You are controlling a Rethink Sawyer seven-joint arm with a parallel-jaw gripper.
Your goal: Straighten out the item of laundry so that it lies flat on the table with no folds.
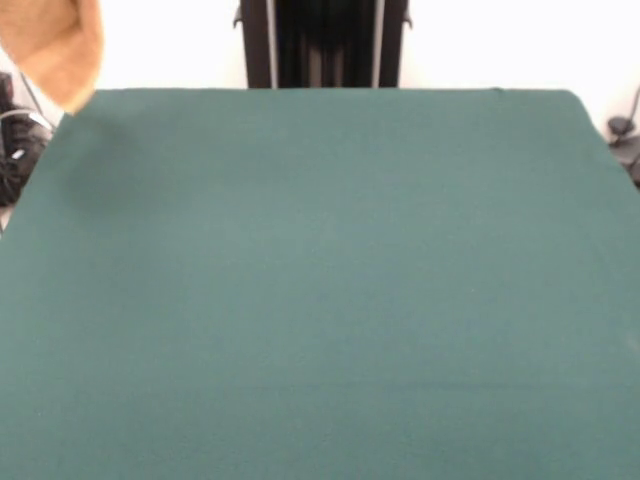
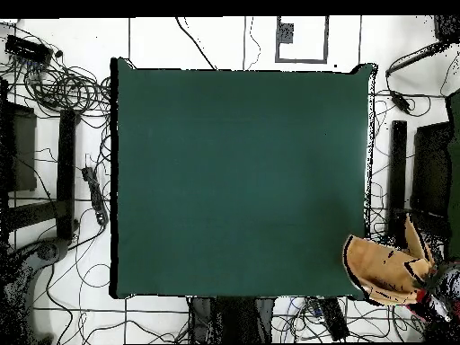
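The golden-tan towel [image 1: 60,50] hangs bunched in the air at the top left of the front view, just beyond the far left corner of the green table [image 1: 320,280]. In the overhead view the towel [image 2: 382,268] is crumpled and lifted off the table [image 2: 238,180], just outside its bottom right corner. A small red and dark shape [image 2: 437,304] touches the towel's right edge. It is my gripper, holding the towel. No gripper shows in the front view. Nothing lies on the table top.
The robot's black pedestal [image 1: 322,42] stands at the table's far side. Cables and dark stands [image 2: 54,144] lie on the floor around the table. A white sheet [image 2: 301,38] lies on the floor past the table's top edge in the overhead view.
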